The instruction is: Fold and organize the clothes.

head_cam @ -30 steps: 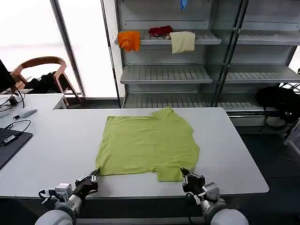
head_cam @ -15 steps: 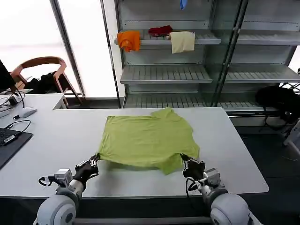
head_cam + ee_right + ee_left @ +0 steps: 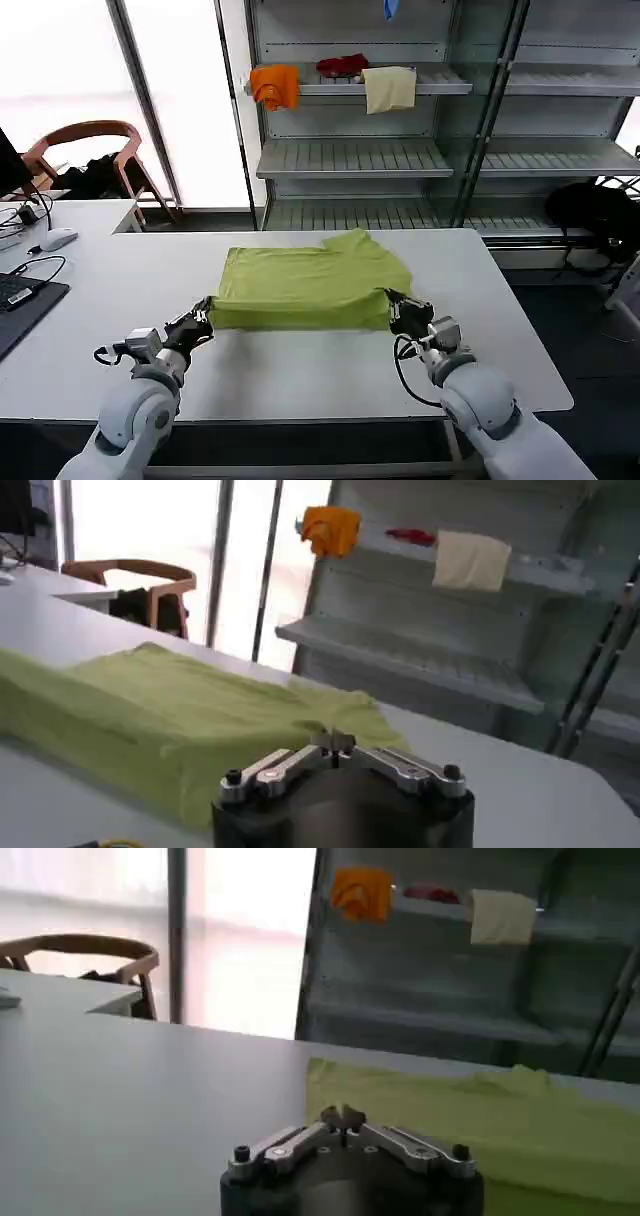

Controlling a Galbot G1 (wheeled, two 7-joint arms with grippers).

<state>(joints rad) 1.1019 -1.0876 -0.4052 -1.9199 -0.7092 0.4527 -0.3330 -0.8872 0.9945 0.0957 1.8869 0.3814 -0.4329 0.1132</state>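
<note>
Head view: the lime-green T-shirt point(image 3: 305, 288) lies mid-table point(image 3: 300, 370), its near hem lifted and carried over the back half. The left gripper point(image 3: 203, 319) pinches the near-left corner and the right gripper point(image 3: 395, 303) the near-right corner, both clamped tight on fabric. I'd judge the first fold about half made; laying it down and further folds remain.
</note>
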